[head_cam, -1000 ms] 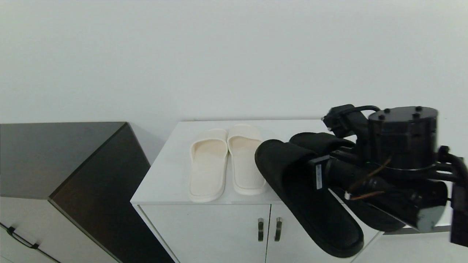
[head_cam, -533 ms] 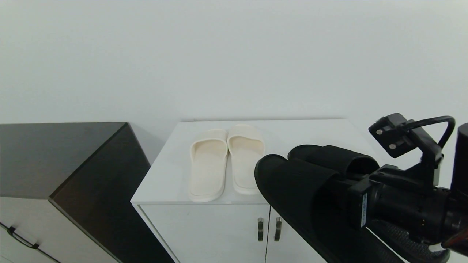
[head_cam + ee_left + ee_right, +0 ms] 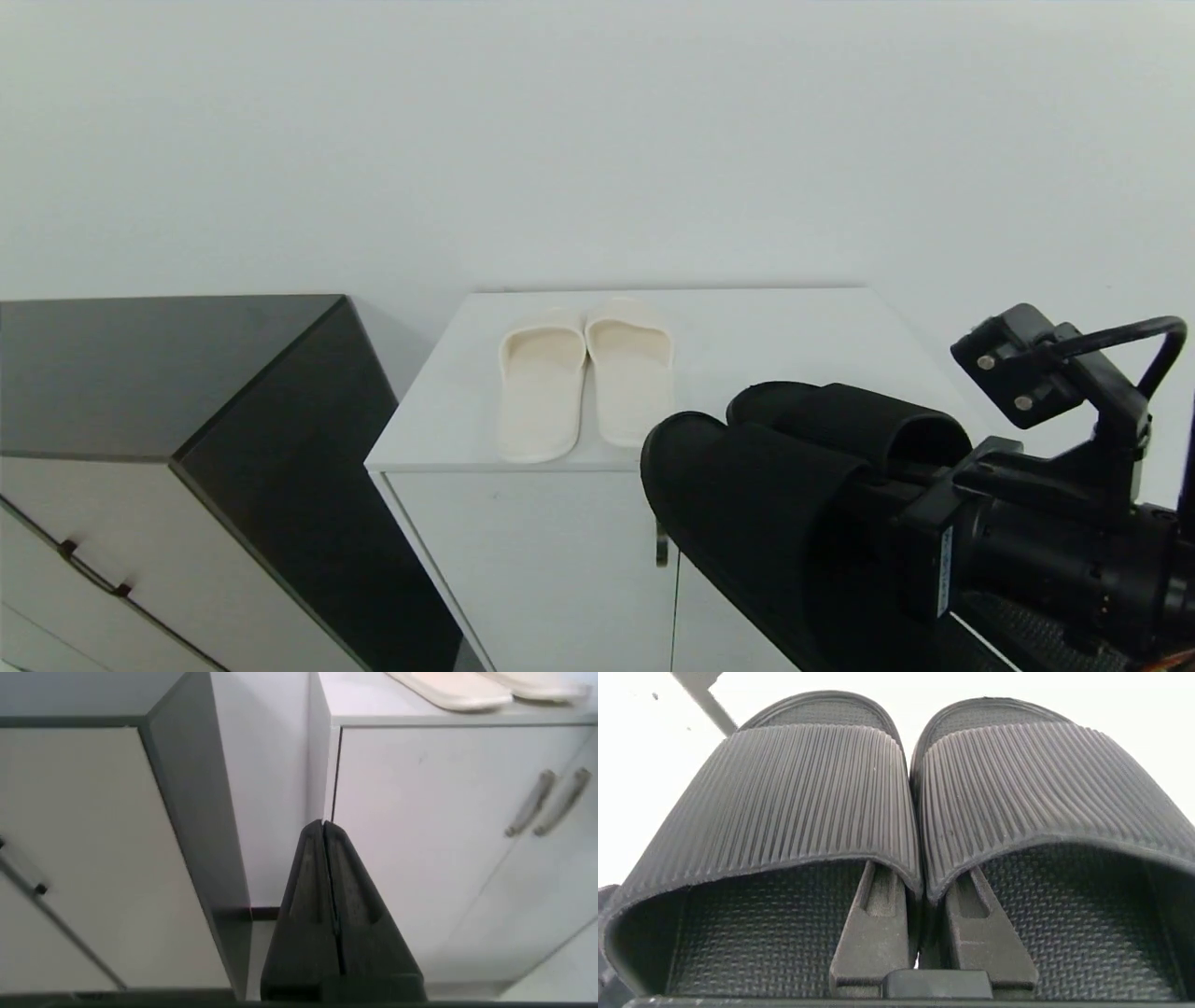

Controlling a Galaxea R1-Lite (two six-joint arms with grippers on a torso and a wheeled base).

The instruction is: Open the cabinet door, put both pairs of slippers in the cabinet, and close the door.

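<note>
Two black slippers (image 3: 794,467) hang side by side before the cabinet (image 3: 532,560) at its front right corner, our right gripper (image 3: 920,901) pinching their adjoining walls. The cream pair (image 3: 583,378) lies at its top's front edge. Its doors (image 3: 420,840) are closed; our left gripper (image 3: 325,835) is pressed together.

Your right arm (image 3: 1055,551), at the near right, is matte black: a round, barrel-shaped wrist behind a square flange with a narrow white label (image 3: 945,583). Above it you have a boxy black bracket (image 3: 1013,369) with two silver screws, and a thin black cable (image 3: 1125,328) arching off it. Your left gripper (image 3: 324,831) has two black tapering fingers. Your right gripper (image 3: 922,873) has flat, black, wedge-shaped fingers (image 3: 868,938).
</note>
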